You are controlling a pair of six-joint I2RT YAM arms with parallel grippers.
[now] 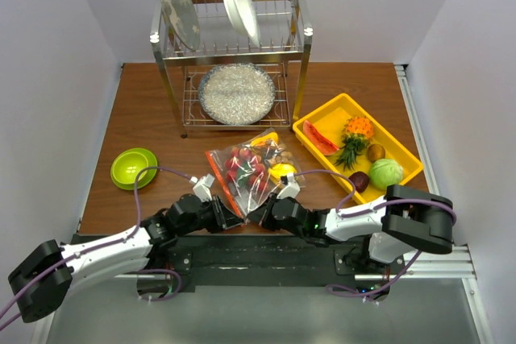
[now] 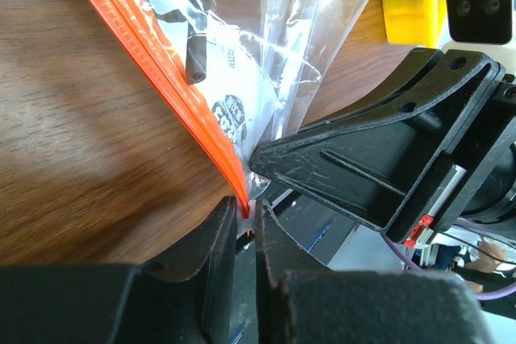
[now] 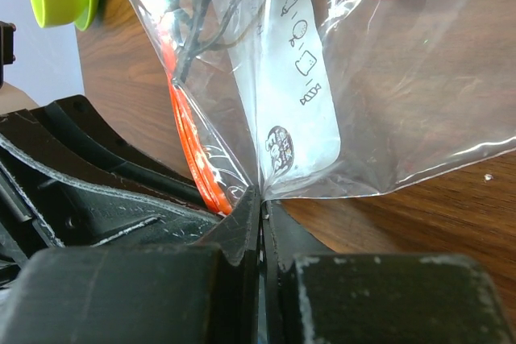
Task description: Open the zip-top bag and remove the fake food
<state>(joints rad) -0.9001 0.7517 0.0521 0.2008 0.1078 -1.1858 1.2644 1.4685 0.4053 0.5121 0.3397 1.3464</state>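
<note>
The zip-top bag (image 1: 250, 168) lies in the middle of the table, crinkly and clear, with its orange zipper strip (image 2: 161, 62) along the left edge. Inside it shows fake food: red pieces (image 1: 242, 165) and a yellow piece (image 1: 282, 171). Both grippers meet at the bag's near corner. My left gripper (image 2: 247, 213) has its jaws pinched on the end of the orange strip. My right gripper (image 3: 262, 197) is shut on the clear plastic beside the white label (image 3: 294, 94), just right of the strip (image 3: 189, 142). The two grippers (image 1: 240, 217) (image 1: 258, 217) nearly touch.
A metal dish rack (image 1: 234, 38) with plates stands at the back, a speckled plate on its lower shelf. A yellow tray (image 1: 339, 106) at the right holds a cabbage head (image 1: 385, 173) and other toy foods. A green bowl (image 1: 133, 167) sits at the left.
</note>
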